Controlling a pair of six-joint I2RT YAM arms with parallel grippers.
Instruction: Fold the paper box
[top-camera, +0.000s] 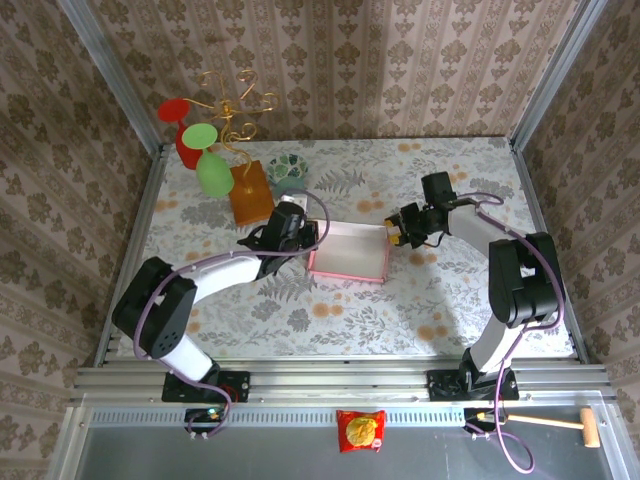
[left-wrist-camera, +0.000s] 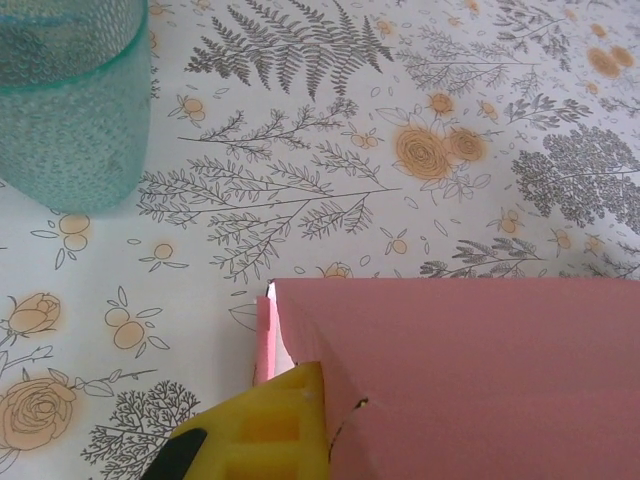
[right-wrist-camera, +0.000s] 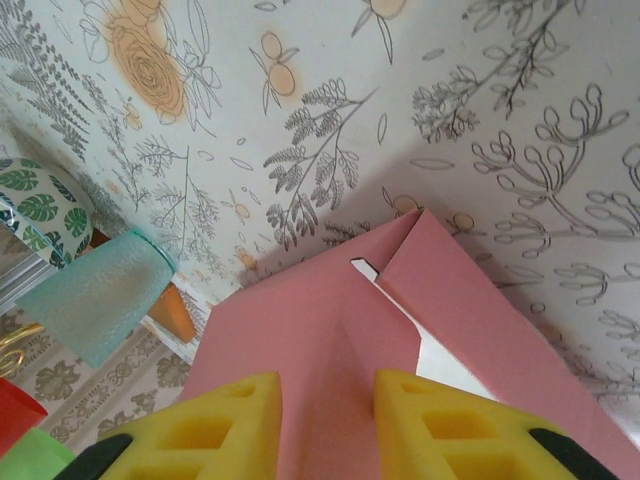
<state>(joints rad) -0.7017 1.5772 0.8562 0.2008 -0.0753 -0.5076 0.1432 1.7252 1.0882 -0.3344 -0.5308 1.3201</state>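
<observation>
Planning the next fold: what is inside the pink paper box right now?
The paper box shows its pale inner floor with nothing lying on it from above. The left gripper and right gripper cover its end walls, hiding those corners.

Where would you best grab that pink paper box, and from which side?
Likely by a thin upright end wall of the paper box, pinched across its thickness from above. The cardboard looks flimsy and the box wide, so squeezing the whole might crush it. A standing wall offers two flat faces. The right gripper straddles one this way.
</observation>
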